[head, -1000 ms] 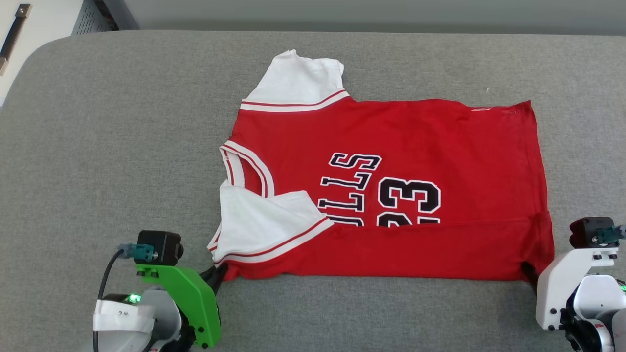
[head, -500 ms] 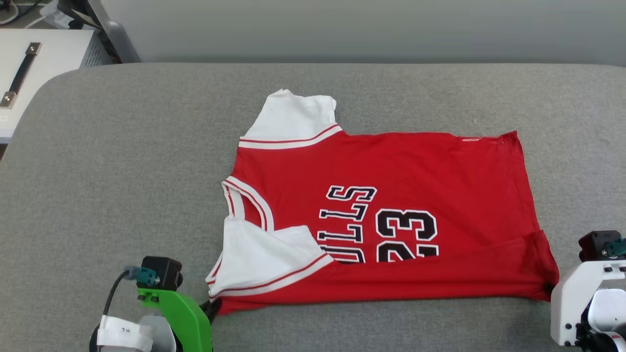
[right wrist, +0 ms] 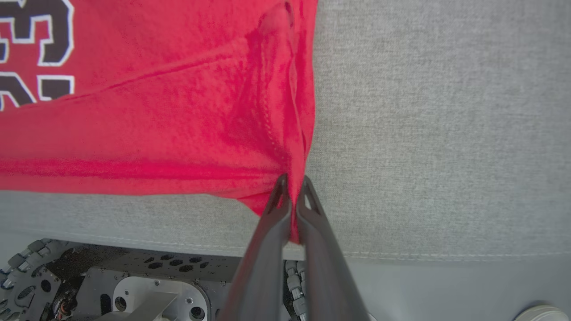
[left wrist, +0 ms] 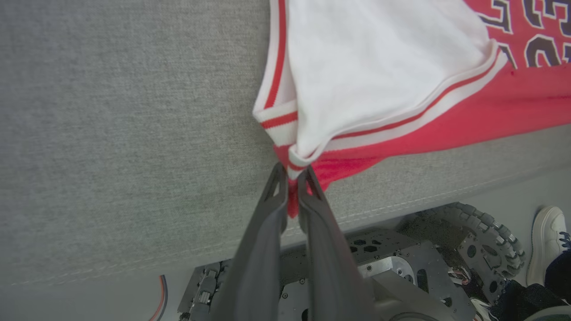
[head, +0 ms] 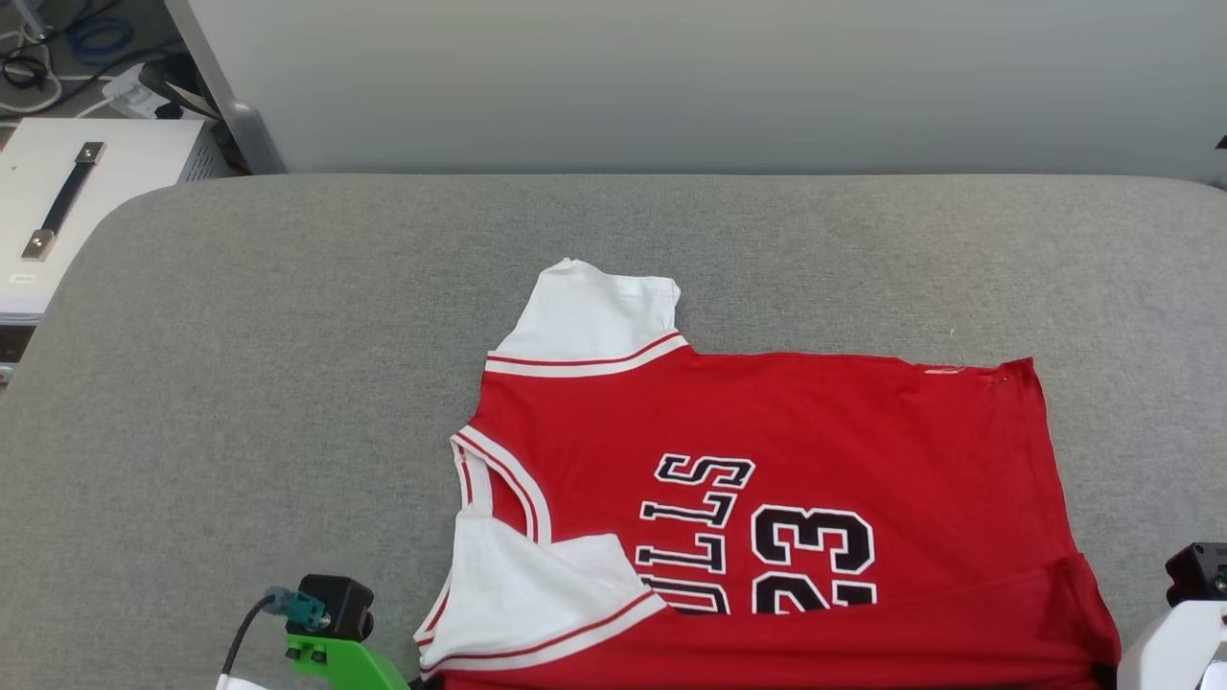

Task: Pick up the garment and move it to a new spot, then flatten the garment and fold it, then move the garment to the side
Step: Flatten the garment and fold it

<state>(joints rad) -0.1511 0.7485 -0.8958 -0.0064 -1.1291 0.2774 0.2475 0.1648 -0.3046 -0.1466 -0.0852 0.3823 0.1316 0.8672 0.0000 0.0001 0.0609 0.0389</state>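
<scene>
The red jersey-style shirt (head: 767,450), with white short sleeves, striped trim and a black number 23, lies spread on the near right part of the grey fabric-covered table (head: 240,383). Its collar is to the left and its hem to the right. A near strip of red cloth is folded over the bottom of the lettering. One sleeve points far; the other lies folded across the chest. The left gripper (left wrist: 292,171) is clenched on the shirt's near left corner. The right gripper (right wrist: 292,183) pinches the near right hem corner. A white box (head: 67,211) with a black handle sits off the table's far left corner.
</scene>
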